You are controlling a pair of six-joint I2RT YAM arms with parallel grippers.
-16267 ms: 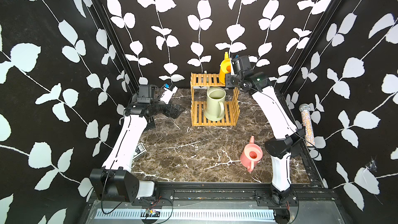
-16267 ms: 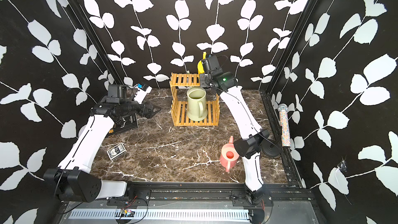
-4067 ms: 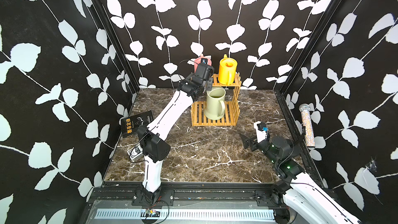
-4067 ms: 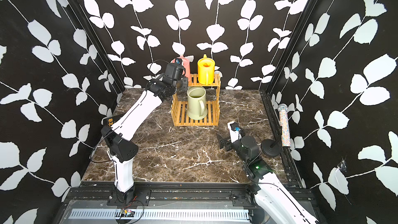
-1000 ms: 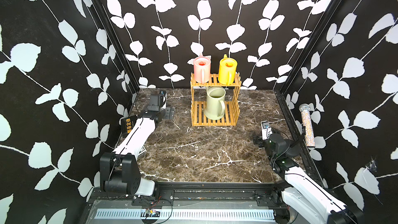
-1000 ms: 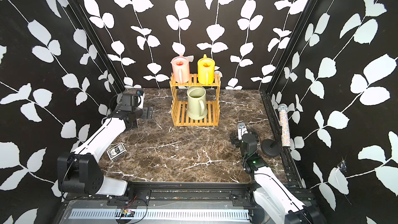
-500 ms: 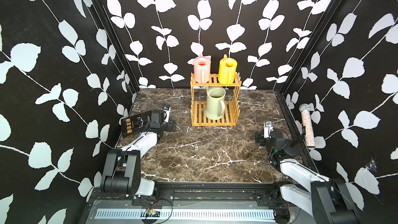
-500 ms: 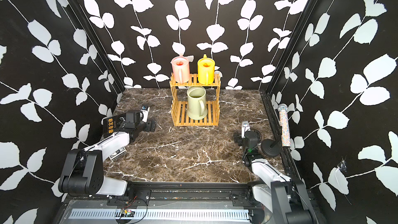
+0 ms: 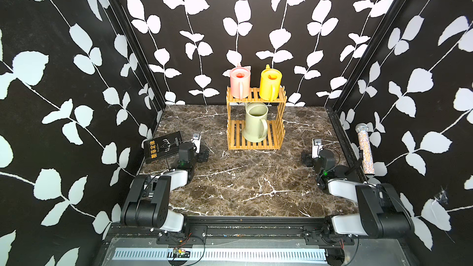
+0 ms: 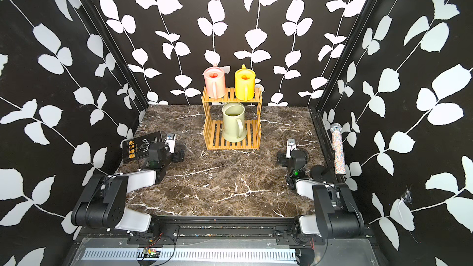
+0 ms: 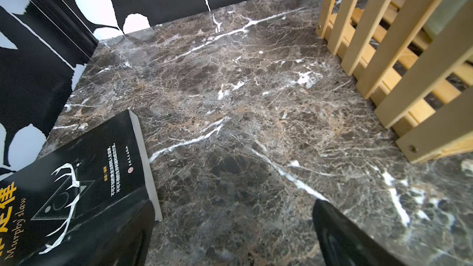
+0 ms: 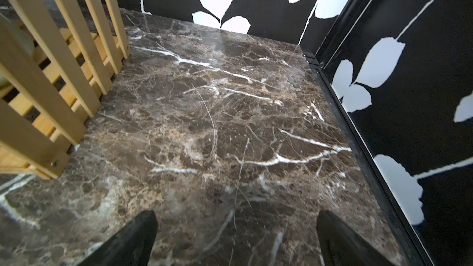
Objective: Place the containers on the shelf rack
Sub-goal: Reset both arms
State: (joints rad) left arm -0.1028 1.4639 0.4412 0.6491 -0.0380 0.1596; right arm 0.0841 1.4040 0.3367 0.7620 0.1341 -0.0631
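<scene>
In both top views the bamboo shelf rack [image 9: 253,96] [image 10: 231,96] stands at the back middle of the marble table. On its top tier the pink container [image 9: 239,83] [image 10: 214,83] and the yellow container [image 9: 270,83] [image 10: 245,83] stand upright side by side. The pale green container [image 9: 255,124] [image 10: 233,124] sits on the lower tier. My left gripper [image 9: 203,154] [image 11: 233,202] is low over the table, left of the rack, open and empty. My right gripper [image 9: 305,158] [image 12: 236,212] is low to the rack's right, open and empty too.
A black book [image 9: 162,147] [image 11: 76,175] lies flat beside my left gripper, near the left wall. A glittery microphone [image 9: 364,149] stands on a black stand at the right edge. The rack's slatted sides [image 11: 371,47] [image 12: 64,72] show in both wrist views.
Both arms have folded back and down toward the front, bringing the grippers low over the table. The pink container has moved from the table to the rack's top tier, and the yellow one, then held by my right gripper, now stands there too. The pale green container and the rack have not moved.
</scene>
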